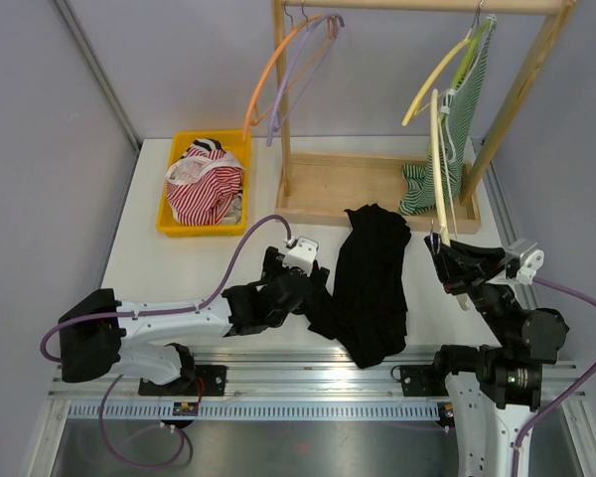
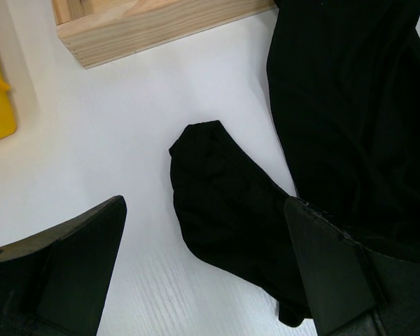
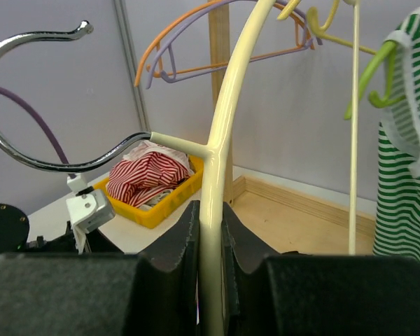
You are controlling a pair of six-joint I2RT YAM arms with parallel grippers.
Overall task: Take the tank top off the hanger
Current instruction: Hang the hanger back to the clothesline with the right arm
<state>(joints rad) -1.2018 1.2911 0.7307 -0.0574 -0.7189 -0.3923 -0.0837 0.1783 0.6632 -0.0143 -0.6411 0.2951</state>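
The white desk (image 1: pixel 179 268) shows open surface left of the black tank top (image 1: pixel 370 288), which lies crumpled at the front edge, centre. The right gripper (image 3: pixel 211 231) clamps the bare cream hanger (image 1: pixel 439 169) upright. The left gripper's (image 2: pixel 204 210) jaws gape empty above the cloth.

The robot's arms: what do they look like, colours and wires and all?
Both the left arm and right arm are built of white and black segments. A purple cable loops along each. The fingers are black wedges.
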